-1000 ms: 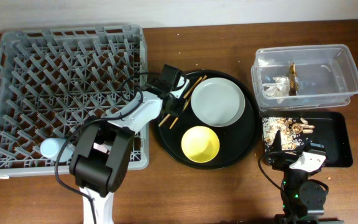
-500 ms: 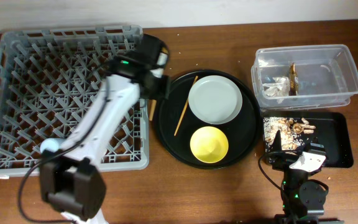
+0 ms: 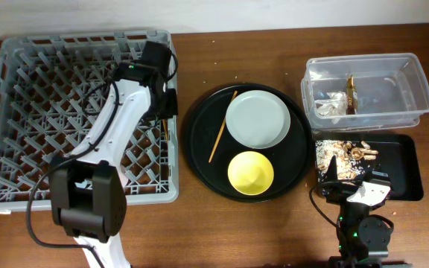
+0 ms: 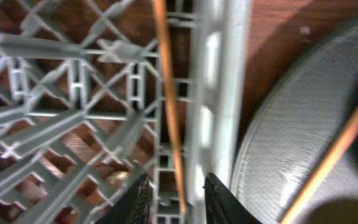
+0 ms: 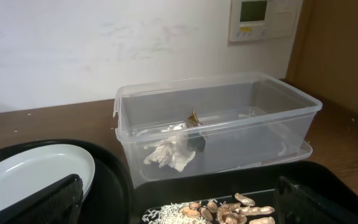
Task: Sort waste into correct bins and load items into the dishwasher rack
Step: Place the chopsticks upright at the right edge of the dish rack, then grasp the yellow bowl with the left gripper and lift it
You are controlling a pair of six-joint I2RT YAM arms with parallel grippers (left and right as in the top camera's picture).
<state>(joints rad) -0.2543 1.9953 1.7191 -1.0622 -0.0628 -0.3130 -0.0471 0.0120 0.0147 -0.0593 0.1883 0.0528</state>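
My left gripper hangs over the right edge of the grey dishwasher rack. In the left wrist view its jaws stand a little apart with one wooden chopstick between them, lying on the rack lattice. That chopstick lies just inside the rack's right wall. The second chopstick lies on the round black tray beside the grey plate and yellow bowl. My right gripper is open and low over the flat black tray with food scraps. The cups are hidden.
The clear tub at the right holds the white napkin and brown wrapper. The round black tray sits between the rack and the bins. The plate shows at the left of the right wrist view.
My left arm has swung from the round tray to the rack's right edge with one chopstick, which now lies in the rack. The plate and bowl shifted slightly. The right arm has not moved.
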